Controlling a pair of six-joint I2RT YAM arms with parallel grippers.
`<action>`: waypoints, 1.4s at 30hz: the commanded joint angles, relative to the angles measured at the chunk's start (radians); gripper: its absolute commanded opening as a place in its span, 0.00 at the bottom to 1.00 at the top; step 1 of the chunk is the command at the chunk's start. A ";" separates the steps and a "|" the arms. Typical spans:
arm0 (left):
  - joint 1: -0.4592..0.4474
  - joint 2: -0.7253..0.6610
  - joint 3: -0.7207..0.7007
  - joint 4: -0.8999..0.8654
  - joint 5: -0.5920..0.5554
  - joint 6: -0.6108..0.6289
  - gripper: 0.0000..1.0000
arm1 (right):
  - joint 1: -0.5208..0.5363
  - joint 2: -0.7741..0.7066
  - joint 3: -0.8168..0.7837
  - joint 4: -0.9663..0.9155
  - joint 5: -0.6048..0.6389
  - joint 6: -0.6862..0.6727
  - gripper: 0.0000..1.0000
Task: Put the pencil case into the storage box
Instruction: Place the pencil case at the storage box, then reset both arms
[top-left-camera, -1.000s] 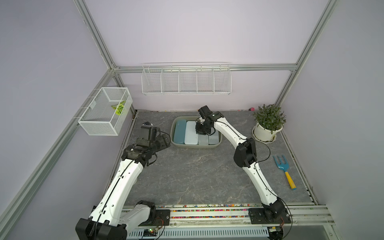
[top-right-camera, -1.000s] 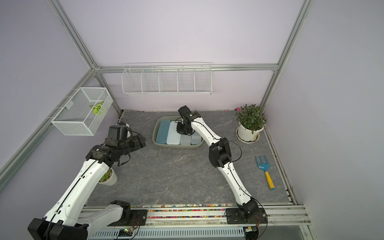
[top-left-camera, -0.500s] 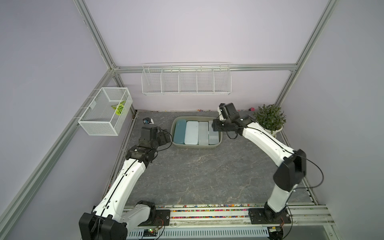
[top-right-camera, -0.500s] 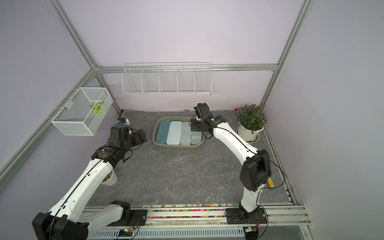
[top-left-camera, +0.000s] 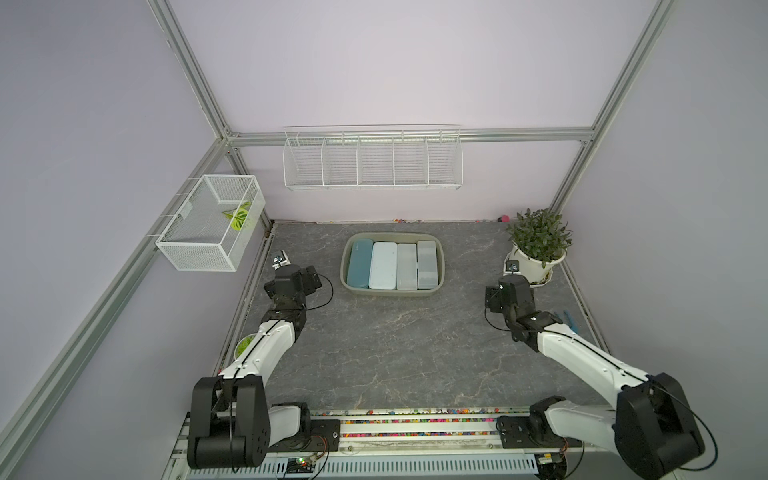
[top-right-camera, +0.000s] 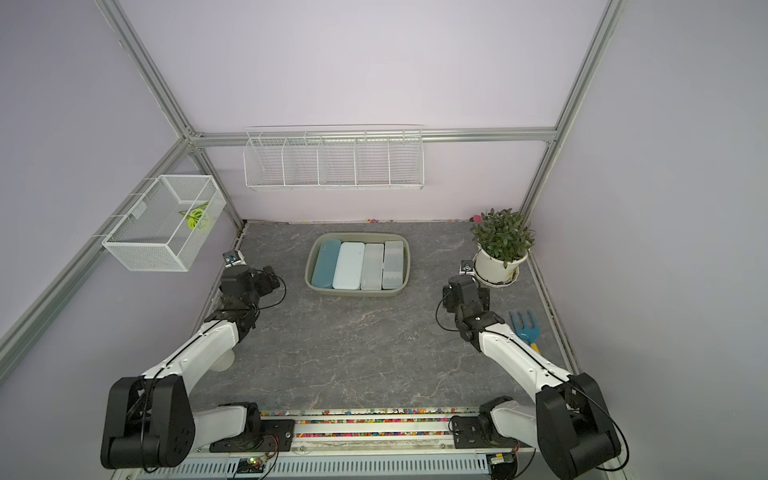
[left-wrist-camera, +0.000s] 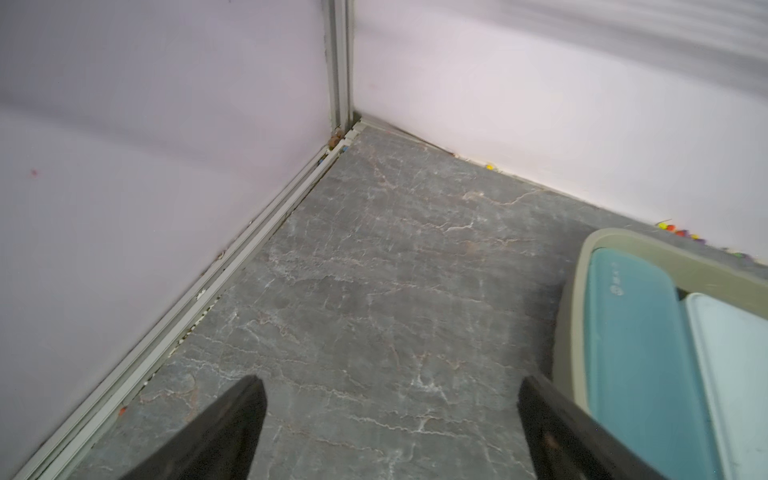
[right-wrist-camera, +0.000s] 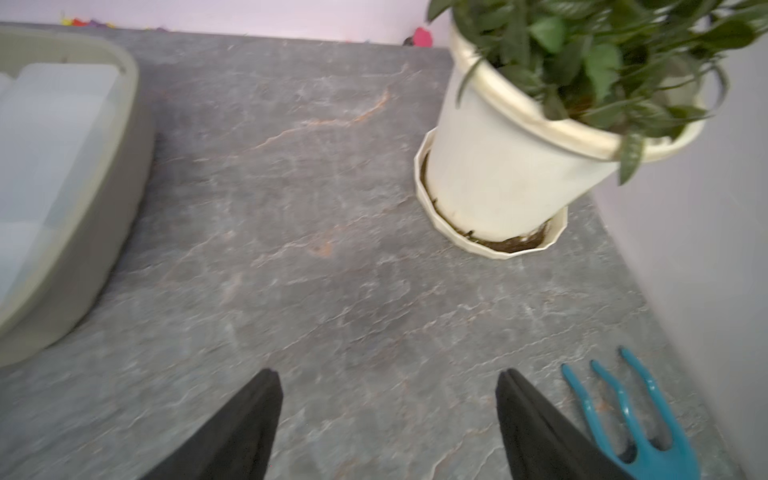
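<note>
Left claw (left-wrist-camera: 390, 380), right claw (right-wrist-camera: 387, 374) agape, empty

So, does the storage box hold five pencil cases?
No, four pencil cases lie side by side in the storage box.

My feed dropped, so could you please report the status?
Left claw open, empty. Right claw open, empty. Four pencil cases side by side in the storage box. Nothing blocking the box.

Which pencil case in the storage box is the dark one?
The teal pencil case, at the row's end nearest the left hand. Others are pale: one light-blue case and two frosted cases.
</note>
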 joint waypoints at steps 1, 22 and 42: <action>0.025 0.024 -0.059 0.183 -0.027 0.021 0.99 | -0.046 0.003 -0.061 0.233 0.078 -0.048 0.89; 0.048 0.217 -0.290 0.746 0.105 0.112 0.99 | -0.214 0.319 -0.216 0.819 -0.128 -0.151 0.92; 0.045 0.215 -0.280 0.720 0.117 0.122 1.00 | -0.222 0.317 -0.214 0.806 -0.140 -0.147 0.99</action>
